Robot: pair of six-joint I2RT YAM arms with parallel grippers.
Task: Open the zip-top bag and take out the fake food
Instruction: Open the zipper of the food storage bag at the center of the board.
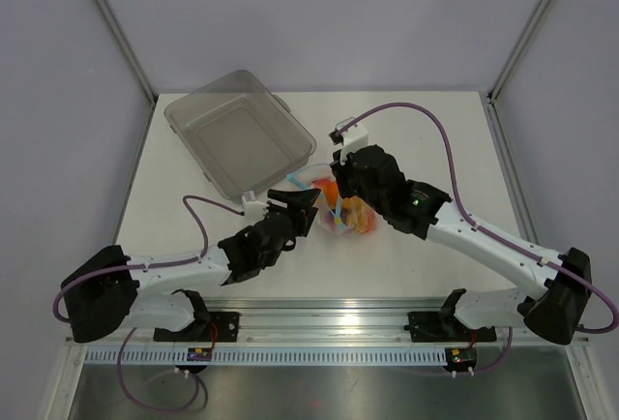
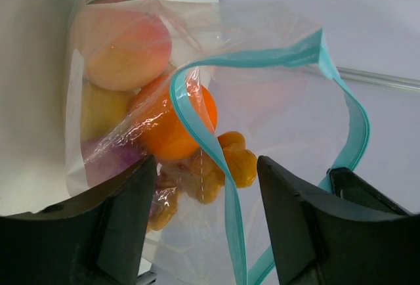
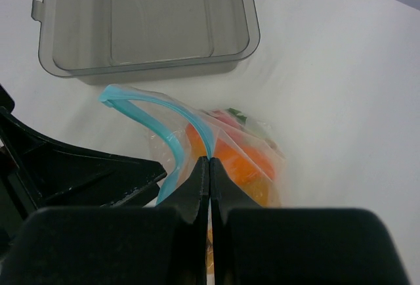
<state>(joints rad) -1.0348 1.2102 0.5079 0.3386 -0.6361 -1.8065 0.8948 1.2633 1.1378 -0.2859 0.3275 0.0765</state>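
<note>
The black right gripper point(image 3: 209, 161) is pinched together on the rim of the thin clear zip-top bag point(image 3: 141, 101) at the white table's point(image 1: 435, 139) middle. The left gripper point(image 2: 205, 163) gapes astride its light-blue strip, with orange and peach fake food point(image 2: 174, 124) inside.

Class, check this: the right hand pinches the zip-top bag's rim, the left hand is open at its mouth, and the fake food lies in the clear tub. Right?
One slip: the fake food lies inside the zip-top bag, not in the clear tub, which holds nothing. The left wrist view shows the food, the top view the tub. The rest stands.
</note>
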